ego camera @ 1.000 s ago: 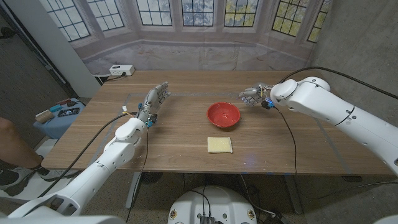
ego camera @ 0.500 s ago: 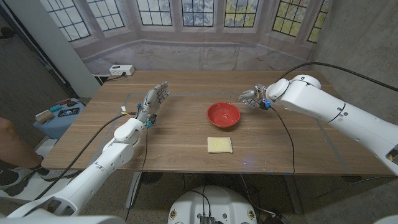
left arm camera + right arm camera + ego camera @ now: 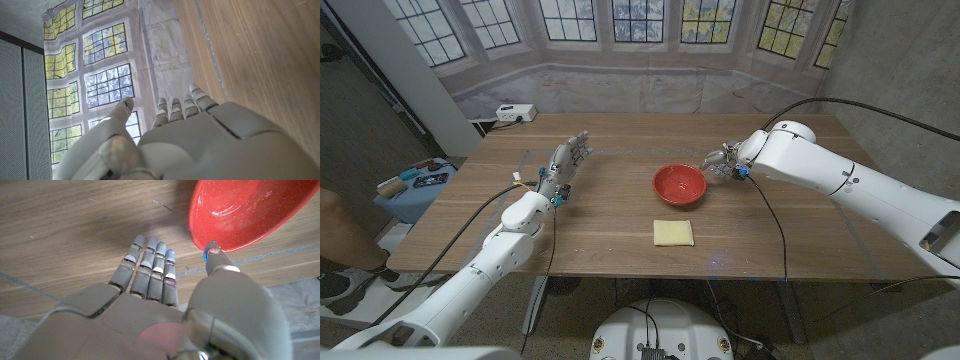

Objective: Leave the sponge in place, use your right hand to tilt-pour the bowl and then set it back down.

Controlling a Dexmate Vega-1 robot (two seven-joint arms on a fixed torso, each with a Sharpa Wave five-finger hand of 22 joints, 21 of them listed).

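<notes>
Grey fingers [image 3: 150, 265] of the right hand [image 3: 725, 158] reach out partly curled and close together, holding nothing — the thumb tip sits just at the rim of the red bowl [image 3: 679, 185]. That bowl stands upright on the wooden bench [image 3: 610, 235], near its middle, with the yellow sponge [image 3: 673, 233] lying nearer the robot, apart from it. Well off to the left, the left hand [image 3: 567, 160] is spread — fingers apart, empty.

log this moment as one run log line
phase: reach | right hand: partly open beside red bowl, no grip | left hand: idle, open | sponge: untouched on table
</notes>
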